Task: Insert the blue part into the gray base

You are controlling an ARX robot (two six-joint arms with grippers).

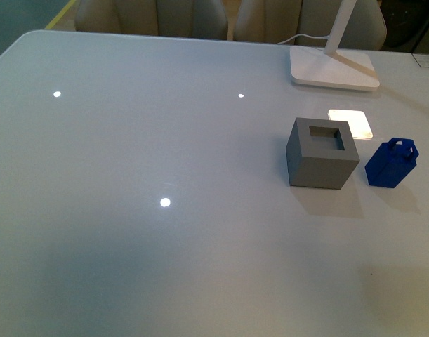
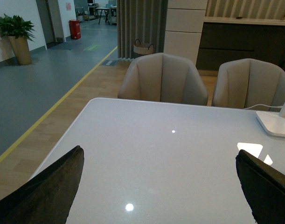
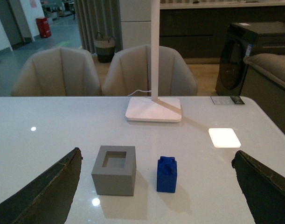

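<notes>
L pincer, R pincer released — blue part ahead of R, prob. apart.

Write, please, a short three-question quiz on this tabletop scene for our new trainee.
1. True or false: the blue part already sits inside the gray base.
2. What stands on the table beyond the gray base? A) a mug B) a white desk lamp C) a laptop
3. On which side of the gray base, the robot's left or right, does the blue part stand?
Key: 1 false; 2 B; 3 right.
</notes>
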